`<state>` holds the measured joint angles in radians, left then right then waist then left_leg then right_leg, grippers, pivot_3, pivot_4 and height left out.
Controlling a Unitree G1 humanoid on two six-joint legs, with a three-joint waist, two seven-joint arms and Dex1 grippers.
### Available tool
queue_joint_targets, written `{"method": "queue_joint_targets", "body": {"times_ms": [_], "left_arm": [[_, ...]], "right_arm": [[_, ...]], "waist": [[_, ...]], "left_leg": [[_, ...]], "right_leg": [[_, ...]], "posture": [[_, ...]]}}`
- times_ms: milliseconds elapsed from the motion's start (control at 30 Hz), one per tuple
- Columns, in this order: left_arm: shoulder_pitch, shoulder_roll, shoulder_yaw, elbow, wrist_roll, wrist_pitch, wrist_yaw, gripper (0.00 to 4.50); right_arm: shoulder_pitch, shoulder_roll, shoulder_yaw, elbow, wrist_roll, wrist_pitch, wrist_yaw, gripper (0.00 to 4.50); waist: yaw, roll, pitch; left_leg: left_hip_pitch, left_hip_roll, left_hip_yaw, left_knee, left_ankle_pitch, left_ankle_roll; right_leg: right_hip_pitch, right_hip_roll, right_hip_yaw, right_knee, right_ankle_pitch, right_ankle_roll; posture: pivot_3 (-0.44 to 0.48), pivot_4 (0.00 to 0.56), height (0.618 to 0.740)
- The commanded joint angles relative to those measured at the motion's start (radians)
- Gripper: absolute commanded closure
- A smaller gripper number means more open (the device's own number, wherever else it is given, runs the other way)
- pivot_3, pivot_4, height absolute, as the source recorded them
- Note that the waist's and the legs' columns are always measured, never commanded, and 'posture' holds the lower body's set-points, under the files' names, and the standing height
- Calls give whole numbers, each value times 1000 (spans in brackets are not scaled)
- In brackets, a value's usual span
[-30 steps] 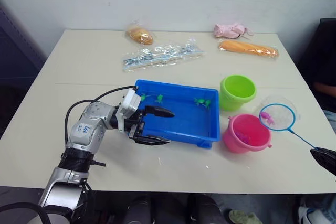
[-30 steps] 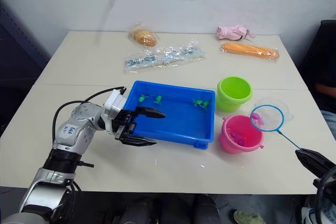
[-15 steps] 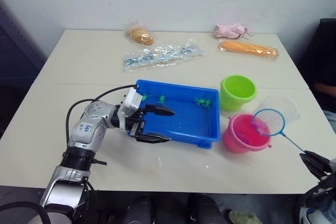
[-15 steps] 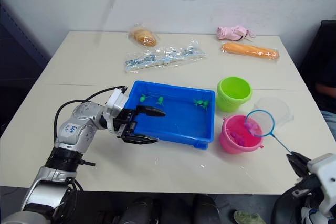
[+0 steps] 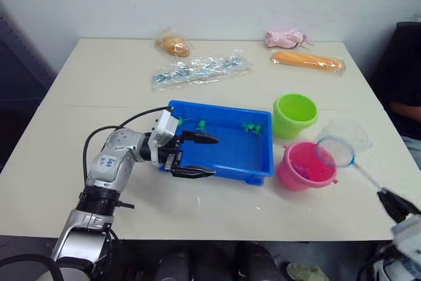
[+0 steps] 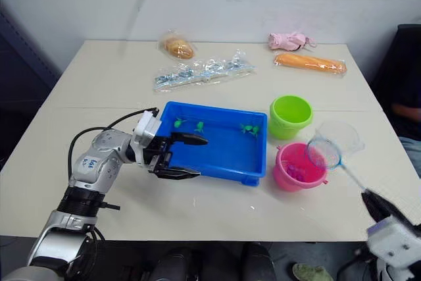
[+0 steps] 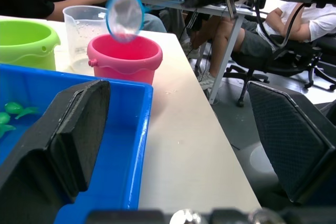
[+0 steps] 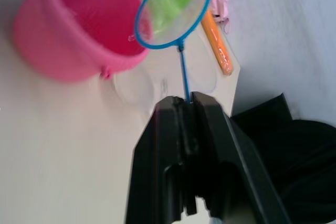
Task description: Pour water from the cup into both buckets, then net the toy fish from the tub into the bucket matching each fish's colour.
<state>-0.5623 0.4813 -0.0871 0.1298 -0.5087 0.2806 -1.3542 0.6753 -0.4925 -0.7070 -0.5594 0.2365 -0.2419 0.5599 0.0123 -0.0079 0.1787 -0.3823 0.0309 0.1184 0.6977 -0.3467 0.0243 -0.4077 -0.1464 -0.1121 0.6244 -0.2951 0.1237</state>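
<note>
Blue tub (image 5: 266,162) holding green fish (image 5: 251,127), pink bucket (image 5: 289,177) beside green bucket (image 5: 279,123), net (image 5: 334,151) over pink

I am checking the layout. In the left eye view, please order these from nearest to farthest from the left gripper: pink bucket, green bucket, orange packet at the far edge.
1. Pink bucket, to the right of the left gripper, just past the blue tub.
2. Green bucket, behind the pink one.
3. Orange packet, at the table's far right.

an office: seated people (image 7: 283,19) on swivel chairs (image 7: 310,56) by desks.
</note>
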Motion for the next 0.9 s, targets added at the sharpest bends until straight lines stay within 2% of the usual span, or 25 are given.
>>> {"method": "queue_joint_targets", "body": {"times_ms": [33, 200, 300, 433, 533, 633, 733, 900], "left_arm": [[13, 29, 58, -13, -10, -6, 23, 26], [26, 56, 97, -3, -4, -12, 51, 26], [48, 78, 127, -21, -6, -9, 74, 26], [75, 95, 151, -39, -6, -14, 98, 26], [91, 104, 167, -53, -10, -14, 115, 26], [99, 108, 173, -63, -10, -13, 124, 26], [107, 110, 181, -73, -11, -12, 139, 26], [121, 112, 186, -91, -14, -12, 154, 26]], "right_arm": [[-24, -125, 46, -220, 441, 337, -56, 4500], [-152, -330, 98, -297, 833, 640, -235, 4500], [-310, -462, 219, -276, 1069, 792, -425, 4500], [-531, -553, 401, -202, 1312, 914, -661, 4500], [-725, -548, 563, -119, 1453, 976, -813, 4500], [-848, -542, 639, -61, 1484, 1018, -898, 4500], [-939, -550, 688, 3, 1487, 1070, -967, 4500], [-1004, -528, 754, 83, 1575, 1122, -1087, 4500]], "waist": [[-7, 0, 0], [-11, 0, 0], [-11, -1, 1], [-11, -1, 1], [-11, -2, 1], [-12, -2, 2], [-9, -2, 1], [-12, -2, 1]], "left_leg": [[1, 0, 0, 0, 0, 0], [5, 0, -2, -1, -1, 1], [7, 0, -4, -1, -2, 3], [7, 0, -6, -1, -3, 3], [6, 0, -7, 0, -3, 2], [5, -1, -5, 0, -3, 3], [5, -1, -5, 0, -3, 3], [4, -1, -5, -1, -3, 3]], "right_leg": [[0, 0, 0, 1, 0, -1], [5, -2, 0, 1, -1, -1], [11, -2, -1, -3, -1, -1], [13, -4, 1, -5, -1, -1], [13, -3, 0, -6, -1, -1], [12, -3, -3, -6, -1, -1], [12, -3, -7, -6, 0, -1], [12, -3, -8, -5, 0, 0]], "posture": [[0, 150, 740], [0, 150, 740], [0, 150, 740], [0, 150, 740], [0, 150, 740], [0, 150, 740], [0, 150, 740], [0, 150, 740]]}}
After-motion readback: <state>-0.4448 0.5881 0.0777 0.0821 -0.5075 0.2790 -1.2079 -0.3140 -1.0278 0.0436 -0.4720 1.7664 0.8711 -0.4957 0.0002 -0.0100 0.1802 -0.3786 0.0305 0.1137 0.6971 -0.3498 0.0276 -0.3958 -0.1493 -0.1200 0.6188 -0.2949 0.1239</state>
